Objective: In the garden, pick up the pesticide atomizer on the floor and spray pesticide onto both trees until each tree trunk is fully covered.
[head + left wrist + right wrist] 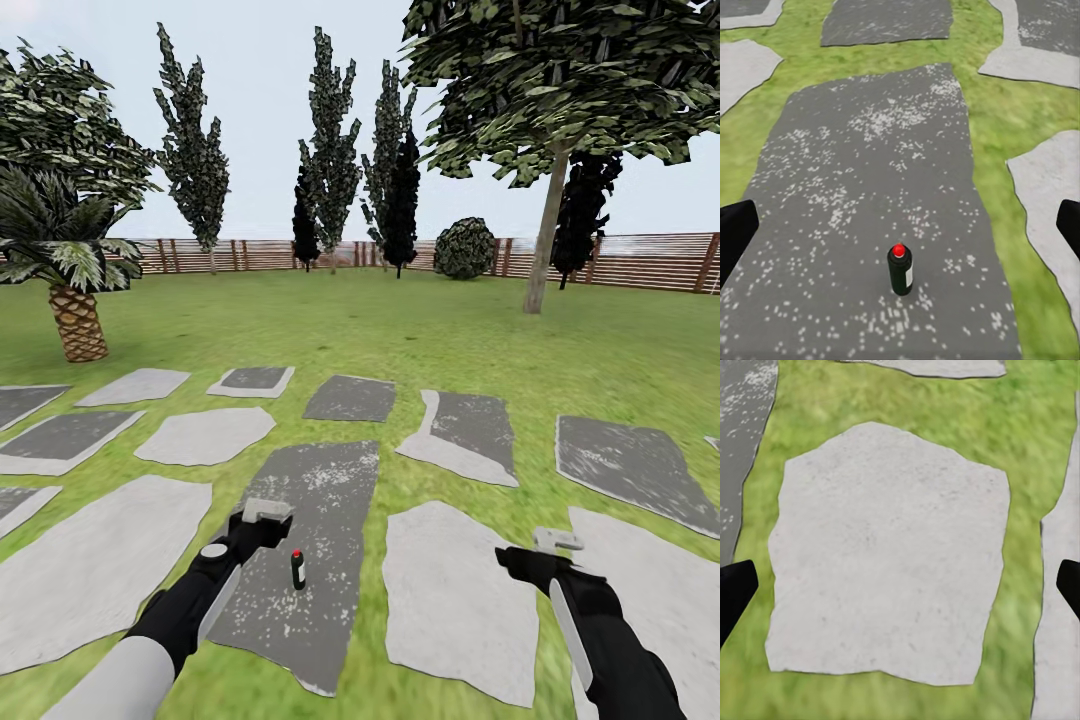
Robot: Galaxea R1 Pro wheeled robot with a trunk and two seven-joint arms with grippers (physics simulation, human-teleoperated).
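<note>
At the far left of the head view stands a short palm (pixel 75 300) with a scaly trunk on the lawn (pixel 400 320). Behind it the brown slatted fence (pixel 640 262) runs across the back, with dark thin conifers (pixel 330 150) and a round bush (pixel 464 248) before it. To the right rises one tall tree (pixel 570 70), its straight grey-brown trunk (pixel 545 235) leaning slightly.

Nearer, grey stone paving slabs (pixel 90 570) lie in the grass. The left end effector (pixel 266 512) hangs low over the near end of a dark speckled slab (pixel 310 540). The pesticide atomizer (pixel 298 569) stands upright on that slab, just beside the end effector, a little to its right and nearer the robot, not touching it. In the left wrist view the atomizer (pixel 900 271) is a small dark bottle with a red top and a pale strip down its side, standing between the two dark fingertips (pixel 733 236) at the picture's edges; the fingers are spread wide with nothing between them but the bottle well ahead.

Further right, the right end effector (pixel 556 541) hovers over a pale slab (pixel 455 600), well apart from the atomizer. In the right wrist view its fingertips (pixel 732 589) are likewise spread, above the pale slab (pixel 885 555) ringed by grass.
</note>
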